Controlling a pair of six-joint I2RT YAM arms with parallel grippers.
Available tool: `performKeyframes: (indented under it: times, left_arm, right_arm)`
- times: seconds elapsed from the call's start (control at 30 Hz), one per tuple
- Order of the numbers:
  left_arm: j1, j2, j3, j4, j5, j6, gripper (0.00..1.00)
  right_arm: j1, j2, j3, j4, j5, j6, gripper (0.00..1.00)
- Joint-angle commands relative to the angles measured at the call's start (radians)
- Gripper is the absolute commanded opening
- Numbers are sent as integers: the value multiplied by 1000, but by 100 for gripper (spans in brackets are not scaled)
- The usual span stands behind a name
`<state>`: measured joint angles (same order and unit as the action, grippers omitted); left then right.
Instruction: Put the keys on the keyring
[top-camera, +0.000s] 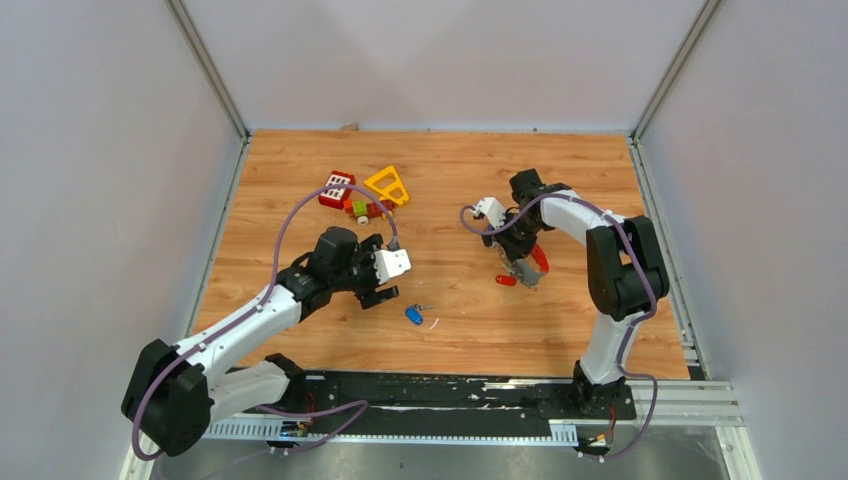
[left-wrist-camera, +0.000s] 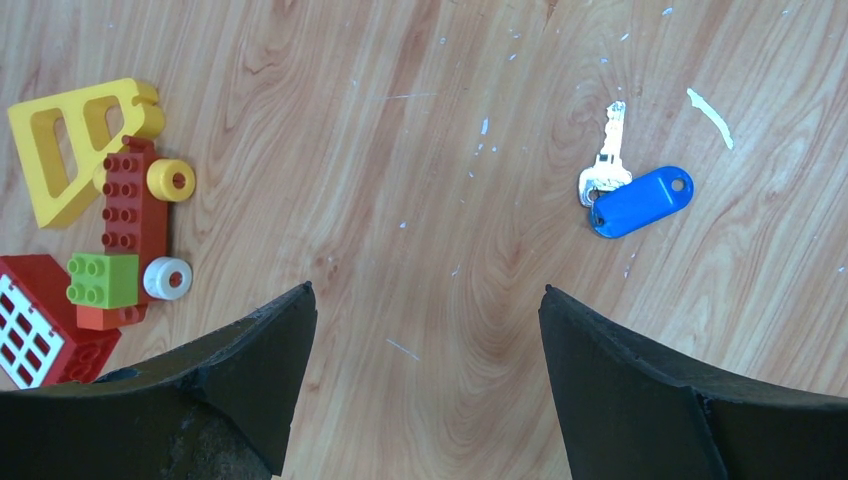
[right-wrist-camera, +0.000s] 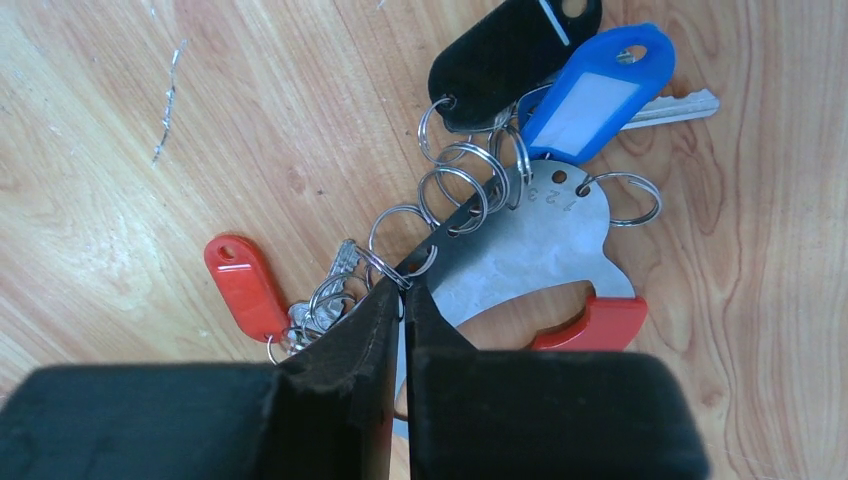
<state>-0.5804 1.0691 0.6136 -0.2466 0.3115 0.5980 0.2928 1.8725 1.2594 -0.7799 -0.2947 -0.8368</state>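
A loose key with a blue plastic head (top-camera: 413, 315) lies on the wood table, just right of my left gripper (top-camera: 385, 291). In the left wrist view the blue key (left-wrist-camera: 638, 201) lies up and to the right of my left gripper (left-wrist-camera: 427, 290), whose jaws are wide open and empty. My right gripper (top-camera: 520, 268) is shut on the edge of the keyring (right-wrist-camera: 520, 250), a grey metal plate with a red clip (right-wrist-camera: 600, 325). Small rings hang from the plate, carrying a red-headed key (right-wrist-camera: 240, 285), a blue tag (right-wrist-camera: 595, 90) and a black tag (right-wrist-camera: 510, 45).
A yellow triangular toy frame (top-camera: 388, 185), a red block with white buttons (top-camera: 336, 188) and small red, green and yellow blocks (left-wrist-camera: 120, 240) lie at the back left, beyond my left gripper. White walls with metal rails bound the table.
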Motion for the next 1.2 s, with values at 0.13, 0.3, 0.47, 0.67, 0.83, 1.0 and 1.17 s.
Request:
performKeyframes:
  times: [0.13, 0.3, 0.47, 0.67, 0.83, 1.0, 1.17]
  left_arm:
    - [-1, 12, -3, 37, 7, 21, 89]
    - [-1, 39, 26, 24, 13, 28, 89]
    - [-1, 58, 56, 14, 31, 21, 89]
    - [-1, 70, 77, 34, 67, -3, 89]
    - [-2, 89, 128, 40, 126, -42, 88]
    - [-2, 105, 210, 77, 224, -142, 83]
    - [-1, 112, 290, 154, 323, -278, 73]
  right_arm:
    - [0, -40, 0, -12, -49, -12, 0]
    - [-1, -120, -5, -33, -74, -21, 0]
    - [-1, -195, -26, -41, -93, -33, 0]
    - [-1, -254, -36, -50, -153, -29, 0]
    - [1, -336, -2, -81, -267, -12, 0]
    - [31, -447, 43, -81, -412, 31, 0]
    - [71, -558, 28, 26, -547, 142, 0]
